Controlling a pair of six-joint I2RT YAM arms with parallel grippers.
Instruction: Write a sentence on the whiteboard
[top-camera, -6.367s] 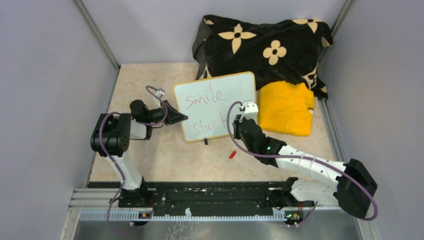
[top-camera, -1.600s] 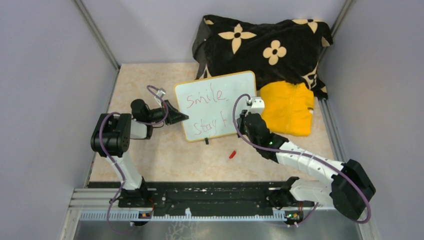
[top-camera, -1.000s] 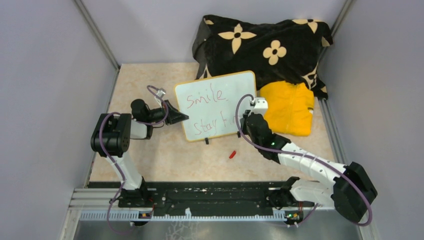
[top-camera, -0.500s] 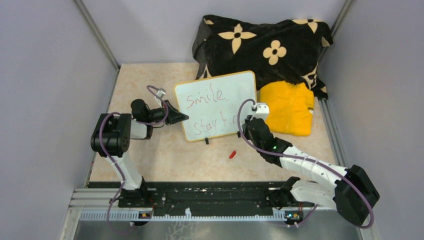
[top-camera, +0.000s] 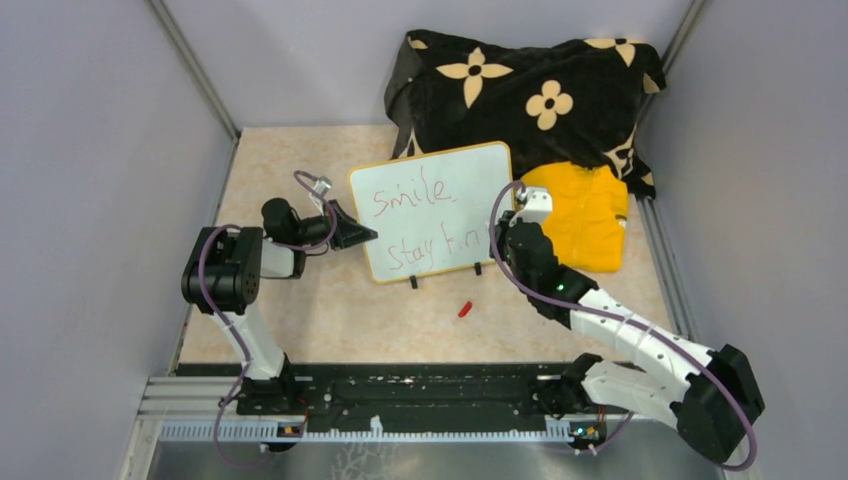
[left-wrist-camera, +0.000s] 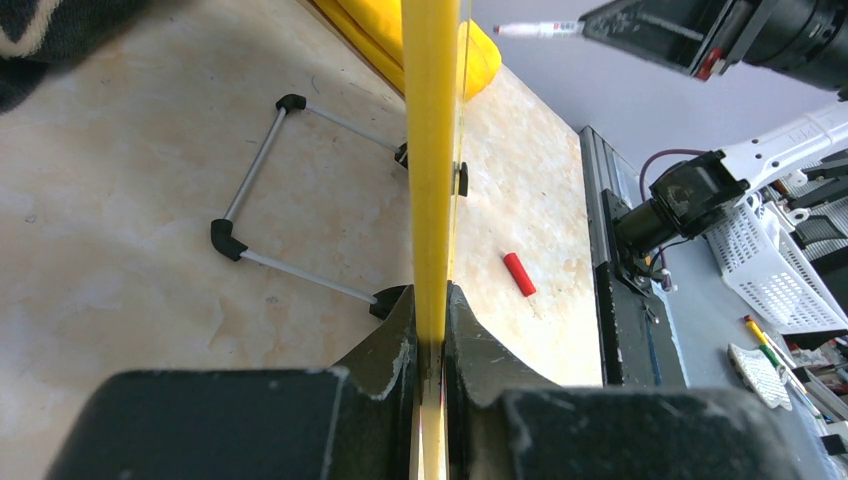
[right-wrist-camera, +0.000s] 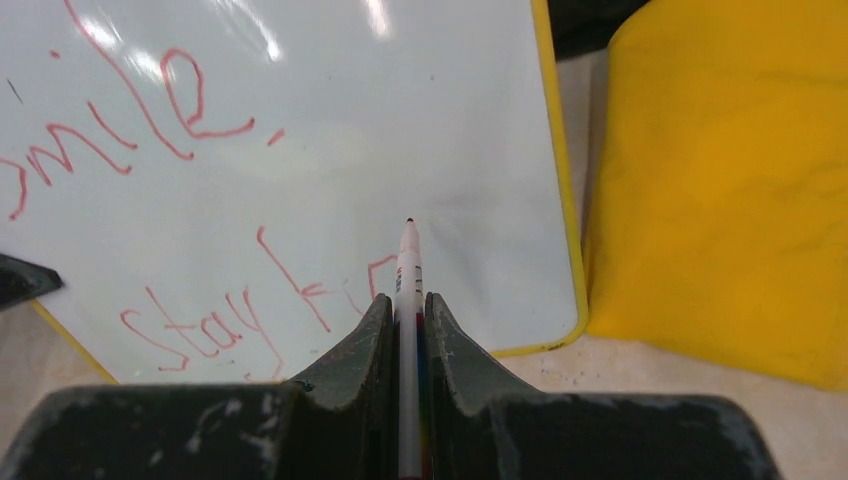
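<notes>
Table (top-camera: 300, 170): bare at 9 and 6 o'clock of the whiteboard, so there was free room on those sides.
Blanket (top-camera: 520, 90): heaped at 12 to 1 o'clock, close behind the whiteboard's top edge.
Cloth (top-camera: 585, 225): yellow, just beside the whiteboard's 3 o'clock edge, so room was tight there.
Whiteboard (top-camera: 470, 180): stood mid-table on its feet, leaning back.
Right gripper (top-camera: 505, 228): closed on the marker, at the whiteboard's 4 o'clock corner.
Left gripper (top-camera: 352, 232): clamped on the frame at 9 o'clock, steadying the whiteboard.
Sentence (top-camera: 412, 195): "smile" was done on top. "stay" and about three strokes of the last word sat below. It was judged nearly finished, with the word's end left.
Blank strip: a narrow white band ran between the last stroke and the 3 o'clock frame, likely enough for one or two letters.
Marker (right-wrist-camera: 407, 265): its tip was over that strip. Contact could not be told.
Cap (top-camera: 464, 309): red, at 6 o'clock, apart from the feet.
</notes>
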